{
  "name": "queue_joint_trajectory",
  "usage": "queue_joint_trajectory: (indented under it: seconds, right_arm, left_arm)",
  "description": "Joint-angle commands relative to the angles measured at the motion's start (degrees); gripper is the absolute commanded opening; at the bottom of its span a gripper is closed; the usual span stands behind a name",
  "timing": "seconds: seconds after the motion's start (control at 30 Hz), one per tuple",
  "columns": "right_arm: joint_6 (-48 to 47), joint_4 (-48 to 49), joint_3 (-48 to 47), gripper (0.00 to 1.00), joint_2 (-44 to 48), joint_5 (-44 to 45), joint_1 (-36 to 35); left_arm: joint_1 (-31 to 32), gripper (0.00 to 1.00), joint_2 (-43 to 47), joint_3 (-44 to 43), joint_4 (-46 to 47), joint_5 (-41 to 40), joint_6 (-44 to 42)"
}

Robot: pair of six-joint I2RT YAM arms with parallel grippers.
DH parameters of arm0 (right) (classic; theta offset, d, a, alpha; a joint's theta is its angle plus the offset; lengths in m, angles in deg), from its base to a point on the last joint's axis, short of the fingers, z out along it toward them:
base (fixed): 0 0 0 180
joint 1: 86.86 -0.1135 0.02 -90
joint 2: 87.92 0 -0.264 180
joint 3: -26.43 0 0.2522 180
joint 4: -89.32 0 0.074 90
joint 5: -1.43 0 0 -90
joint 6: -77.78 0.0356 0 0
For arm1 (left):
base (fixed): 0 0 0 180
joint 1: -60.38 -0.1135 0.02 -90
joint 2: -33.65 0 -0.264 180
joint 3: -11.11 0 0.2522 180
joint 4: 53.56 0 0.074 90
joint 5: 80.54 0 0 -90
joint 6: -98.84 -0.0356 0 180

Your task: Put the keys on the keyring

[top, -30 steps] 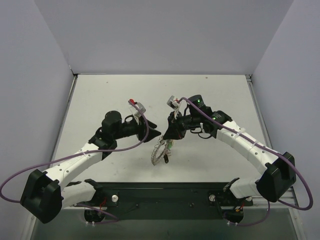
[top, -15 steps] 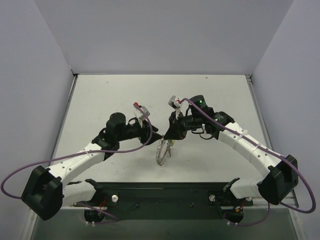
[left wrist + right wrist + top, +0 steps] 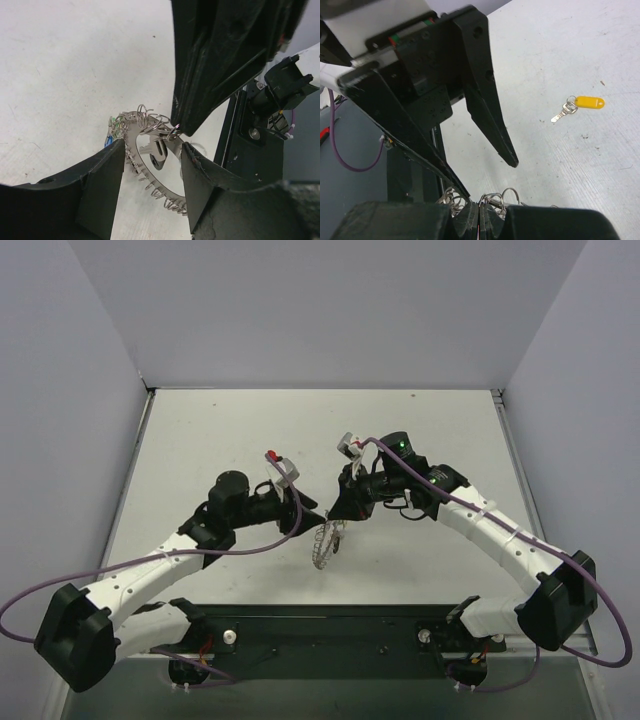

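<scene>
The keyring point(image 3: 131, 134), a silvery loop fringed with small wire rings, hangs tilted above the table point(image 3: 200, 440). My right gripper point(image 3: 479, 212) is shut on its top edge among the small rings point(image 3: 510, 196). My left gripper point(image 3: 152, 145) is open, one finger point(image 3: 100, 185) on each side of the loop, close to it. Green and blue key heads point(image 3: 113, 129) sit on the ring's far left side, and a dark-headed key point(image 3: 159, 151) hangs inside the loop. A yellow-headed key point(image 3: 585, 103) lies alone on the table. From above, the keyring point(image 3: 324, 540) hangs between both gripper tips.
Grey walls close the table on the left, back and right. The black mounting bar point(image 3: 330, 625) with both arm bases runs along the near edge. Purple cables loop off each arm.
My left arm has moved slightly toward the near edge, bringing its open fingers around the keyring. The ring still hangs under the right gripper.
</scene>
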Motion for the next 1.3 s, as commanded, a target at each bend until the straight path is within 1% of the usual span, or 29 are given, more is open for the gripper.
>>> queue_joint_trajectory:
  seconds: [0.0,0.13,0.27,0.43,0.6,0.77,0.87,1.0,1.03,1.1,1.13,1.2,1.23,1.27]
  right_arm:
    - [-0.5,3.5,-0.1,0.0,2.5,-1.8,-0.5]
    - [-0.3,3.7,0.0,0.0,2.2,-1.6,-0.5]
    - [-0.2,3.9,0.0,0.0,2.2,-1.8,-0.5]
    - [-0.3,3.7,-0.3,0.0,2.8,-3.1,-0.5]
    - [-0.7,3.5,-1.0,0.0,3.6,-10.0,-0.4]
    - [-1.4,3.0,-1.2,0.0,5.1,-12.7,-0.4]
    - [-0.9,3.1,-2.0,0.0,5.7,-15.5,-0.4]
    - [-0.9,3.0,-2.1,0.0,6.7,-16.0,-0.3]
    - [-0.9,3.0,-2.0,0.0,6.9,-16.4,-0.3]
    - [-0.8,3.1,-2.2,0.0,7.2,-17.1,-0.3]
    - [-0.8,3.0,-2.2,0.0,7.3,-17.7,-0.3]
    - [-0.8,3.1,-2.2,0.0,7.7,-17.9,-0.3]
    - [-0.8,3.1,-2.2,0.0,8.0,-18.0,-0.3]
    - [-0.8,3.1,-2.1,0.0,8.4,-18.0,-0.3]
  left_arm:
    - [0.1,0.58,4.3,-0.4,1.3,-0.6,0.5]
    - [0.7,0.58,4.8,-0.5,0.8,1.6,0.4]
    - [1.6,0.58,4.0,-0.8,-2.8,-0.1,-1.4]
    - [0.7,0.58,6.5,0.9,0.8,-0.8,-0.3]
    - [-0.3,0.58,6.4,-1.5,-1.3,6.0,-4.2]
    - [-0.6,0.59,6.0,-4.0,-2.4,14.1,-6.2]
    - [-0.7,0.58,6.6,-4.9,-3.4,15.0,-6.9]
    - [-0.8,0.5,8.4,-5.9,-3.9,18.3,-7.5]
    - [-0.8,0.46,8.8,-6.1,-3.9,19.7,-7.5]
    - [-0.9,0.44,9.0,-6.7,-4.2,21.2,-7.0]
    - [-0.9,0.41,9.1,-6.8,-4.0,23.3,-6.6]
    - [-1.0,0.38,9.0,-7.1,-3.4,24.6,-5.5]
    - [-1.1,0.33,8.8,-7.2,-3.0,26.0,-4.7]
    - [-1.1,0.3,8.7,-7.3,-2.7,26.4,-4.6]
